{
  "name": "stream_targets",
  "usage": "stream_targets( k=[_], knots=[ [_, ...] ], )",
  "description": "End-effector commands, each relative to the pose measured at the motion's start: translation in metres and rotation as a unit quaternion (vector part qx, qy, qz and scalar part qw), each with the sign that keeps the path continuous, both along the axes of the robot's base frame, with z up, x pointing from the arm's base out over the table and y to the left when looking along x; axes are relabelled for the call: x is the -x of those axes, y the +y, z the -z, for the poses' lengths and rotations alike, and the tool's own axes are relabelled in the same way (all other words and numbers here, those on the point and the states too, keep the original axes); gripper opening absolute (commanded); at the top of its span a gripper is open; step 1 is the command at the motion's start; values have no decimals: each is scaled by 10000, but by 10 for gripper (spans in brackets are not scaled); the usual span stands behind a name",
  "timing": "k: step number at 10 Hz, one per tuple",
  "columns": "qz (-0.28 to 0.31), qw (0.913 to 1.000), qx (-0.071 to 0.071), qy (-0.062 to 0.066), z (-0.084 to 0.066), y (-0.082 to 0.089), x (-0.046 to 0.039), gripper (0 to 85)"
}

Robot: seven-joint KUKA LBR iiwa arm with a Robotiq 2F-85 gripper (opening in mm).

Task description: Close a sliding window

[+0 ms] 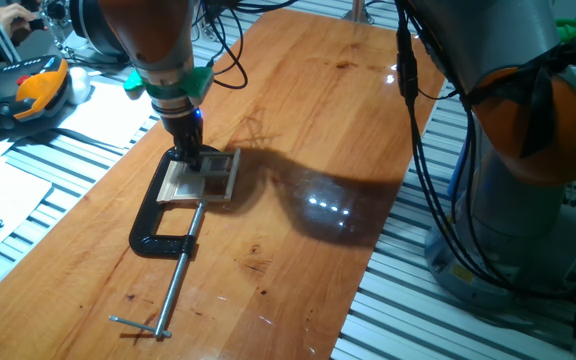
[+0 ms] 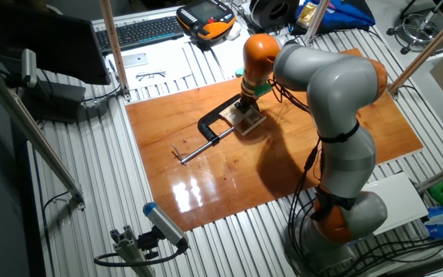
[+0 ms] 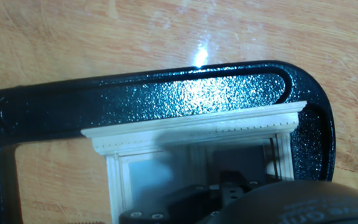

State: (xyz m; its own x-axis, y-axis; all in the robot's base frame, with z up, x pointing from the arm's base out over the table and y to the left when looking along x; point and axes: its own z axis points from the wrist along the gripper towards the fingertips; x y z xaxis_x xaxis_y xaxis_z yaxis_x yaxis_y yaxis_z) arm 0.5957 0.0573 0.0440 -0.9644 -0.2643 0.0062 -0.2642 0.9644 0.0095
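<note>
Pressing state: tool is down on the sliding window, at the end nearest the clamp's curved back; contact looks made but is not confirmed.
Tool state: the fingers are fully shut; cannot tell whether they have hold of anything; the hand view shows only dark tool body low in frame.
Window location: lies flat on the worktop, pinned in the mouth of the black C-clamp.
Clamp: long steel screw runs away from the window toward the near worktop edge.
Risk 1: fingers off the sash and on the fixed frame; push loads the clamp, sash does not move.
Risk 2: too much downward force; the thin pale wood could crack or the sash could bind in its track.
Risk 3: push across the clamp's grip; window could pivot or slip out.
Visibility: sash position hidden by the tool; how near it is to closed unknown.
</note>
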Motion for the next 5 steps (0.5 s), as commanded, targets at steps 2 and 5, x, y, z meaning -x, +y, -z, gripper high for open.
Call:
stream_targets(
  k=[2,5],
  knots=[
    [-1,10000,7,17,1,-4,9,0],
    [-16,10000,30,32,6,-10,21,0]
  ],
)
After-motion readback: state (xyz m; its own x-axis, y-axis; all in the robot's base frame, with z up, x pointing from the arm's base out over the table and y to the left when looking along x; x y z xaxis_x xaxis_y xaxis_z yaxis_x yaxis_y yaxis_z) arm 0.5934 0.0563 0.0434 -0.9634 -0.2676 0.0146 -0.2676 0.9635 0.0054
